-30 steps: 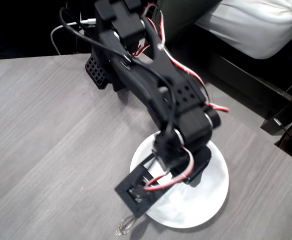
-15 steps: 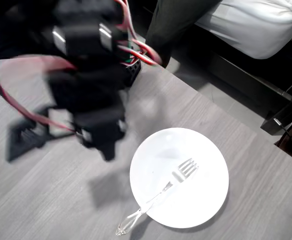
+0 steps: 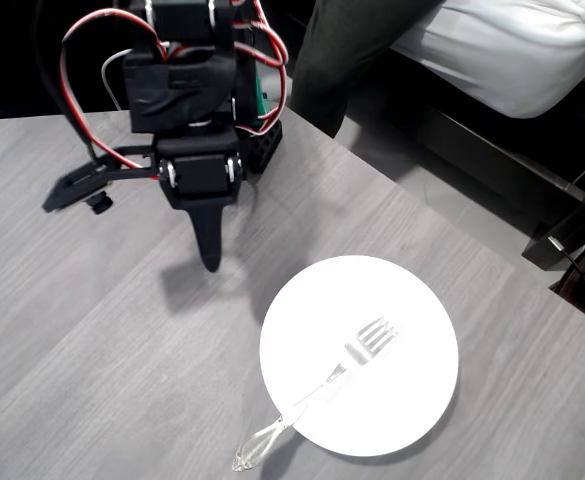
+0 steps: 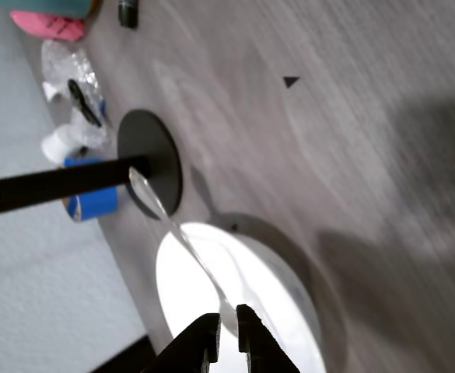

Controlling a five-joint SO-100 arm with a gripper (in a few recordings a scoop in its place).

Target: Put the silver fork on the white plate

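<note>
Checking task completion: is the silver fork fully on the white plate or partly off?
Partly off. The silver fork's tines lie on the white plate; its handle end overhangs the rim onto the table.

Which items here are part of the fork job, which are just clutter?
Job:
- fork, lying across the plate, handle past the rim
- plate
- gripper, nearly closed, empty

Clutter:
- black disc stand
- blue tape roll
- pink object

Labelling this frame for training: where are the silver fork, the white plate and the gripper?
silver fork (image 3: 357,348), overhead view, neck below the tines.
white plate (image 3: 412,400), overhead view, bare lower-right surface.
gripper (image 4: 229,329), wrist view, between the fingertips.
</note>
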